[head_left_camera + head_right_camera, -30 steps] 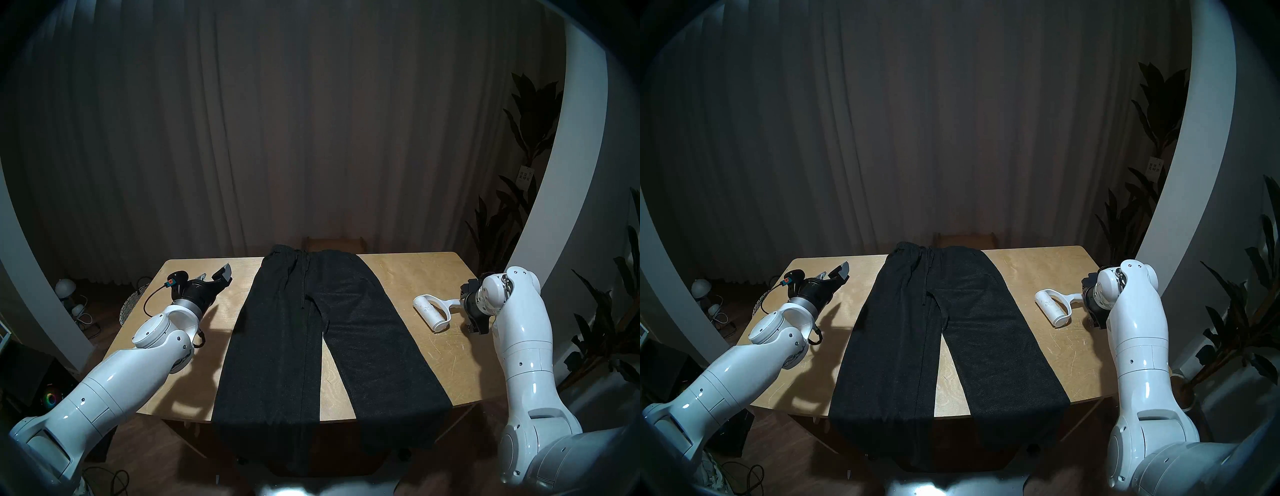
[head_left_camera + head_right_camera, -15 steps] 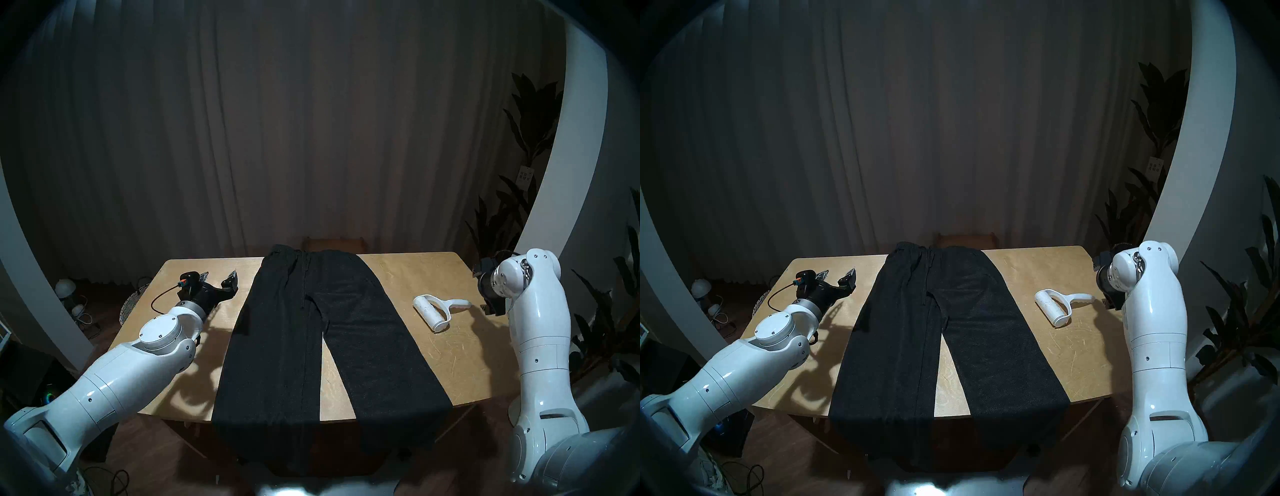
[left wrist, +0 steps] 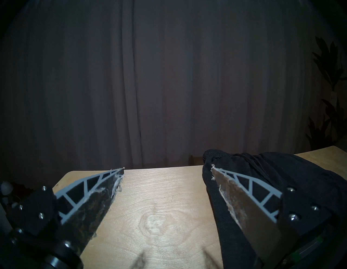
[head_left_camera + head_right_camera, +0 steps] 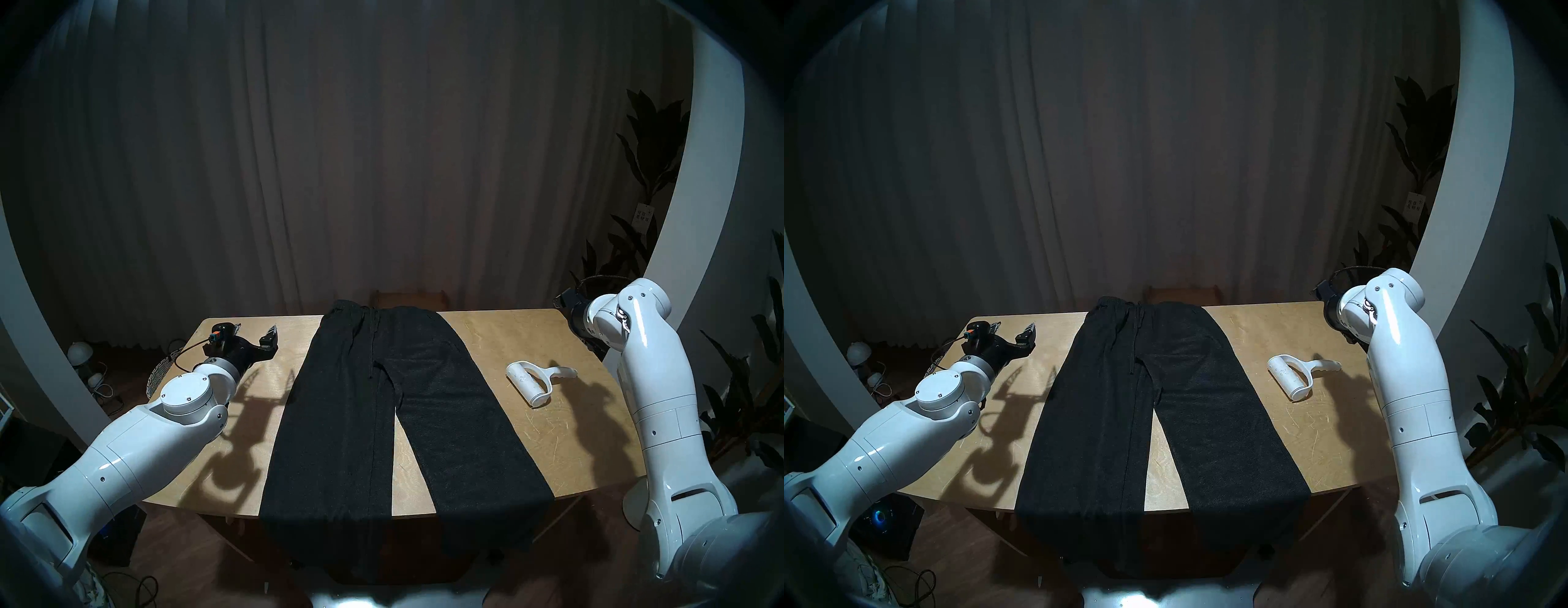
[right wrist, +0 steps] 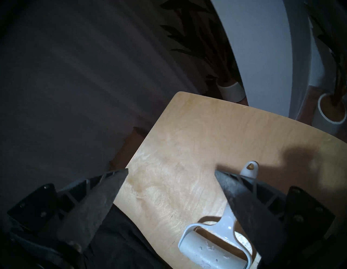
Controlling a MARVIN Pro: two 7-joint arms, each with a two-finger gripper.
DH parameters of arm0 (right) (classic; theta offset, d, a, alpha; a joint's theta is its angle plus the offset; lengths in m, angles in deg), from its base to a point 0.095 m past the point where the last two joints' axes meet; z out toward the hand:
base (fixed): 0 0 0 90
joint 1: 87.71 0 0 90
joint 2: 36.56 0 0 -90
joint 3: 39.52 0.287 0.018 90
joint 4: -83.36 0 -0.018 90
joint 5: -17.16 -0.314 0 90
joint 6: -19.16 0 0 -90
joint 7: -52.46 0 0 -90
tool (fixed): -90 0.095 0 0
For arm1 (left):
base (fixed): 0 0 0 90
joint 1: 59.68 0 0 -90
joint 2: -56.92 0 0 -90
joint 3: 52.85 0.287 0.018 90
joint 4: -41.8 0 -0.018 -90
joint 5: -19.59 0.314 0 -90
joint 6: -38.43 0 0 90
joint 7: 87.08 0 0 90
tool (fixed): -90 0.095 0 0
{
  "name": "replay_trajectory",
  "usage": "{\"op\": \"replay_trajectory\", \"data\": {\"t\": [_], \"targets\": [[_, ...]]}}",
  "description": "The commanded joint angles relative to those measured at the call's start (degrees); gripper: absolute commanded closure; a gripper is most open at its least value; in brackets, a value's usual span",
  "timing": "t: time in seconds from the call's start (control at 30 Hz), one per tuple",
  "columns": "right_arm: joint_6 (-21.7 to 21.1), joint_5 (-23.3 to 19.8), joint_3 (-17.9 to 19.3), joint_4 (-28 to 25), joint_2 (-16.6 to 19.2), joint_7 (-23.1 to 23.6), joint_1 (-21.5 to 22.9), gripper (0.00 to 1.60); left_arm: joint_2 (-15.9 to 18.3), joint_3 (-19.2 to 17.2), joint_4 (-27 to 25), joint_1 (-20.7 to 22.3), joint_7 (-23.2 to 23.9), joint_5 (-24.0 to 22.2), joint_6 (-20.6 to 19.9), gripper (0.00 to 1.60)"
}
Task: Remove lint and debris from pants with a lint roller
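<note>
Both grippers stand open and empty; the lint roller lies on the table, apart from the pants.

You see the pants spread flat along the middle of the wooden table, waistband at the far edge and the leg ends hanging over the near edge. The lint roller lies on bare wood to the right of the pants, its handle pointing toward the right arm. Your right gripper hangs above it with jaws wide apart, holding nothing. Your left gripper is also wide open and empty, above bare wood just beside the waistband. I cannot make out lint on the fabric.
</note>
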Motion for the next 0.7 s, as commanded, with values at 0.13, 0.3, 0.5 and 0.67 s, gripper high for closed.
{"op": "replay_trajectory", "data": {"t": [0.13,0.3,0.5,0.67], "targets": [[-0.8,4.4,-5.1,4.3,1.8,11.0,3.8,0.00,0.8,-1.4,-0.2,2.9,-0.3,0.6,-1.0,0.00],[-0.5,5.9,-6.9,6.3,1.9,15.3,5.0,0.00,0.9,-1.4,-0.3,2.9,-0.4,0.8,-1.8,0.00],[-0.1,7.6,-8.9,8.8,2.1,20.8,6.7,0.00,1.0,-1.3,-0.4,2.9,-0.7,0.9,-2.5,0.00],[0.1,8.8,-10.5,10.9,2.4,24.9,8.3,0.00,0.9,-1.2,-0.5,3.0,-0.7,0.9,-3.0,0.00]]}}
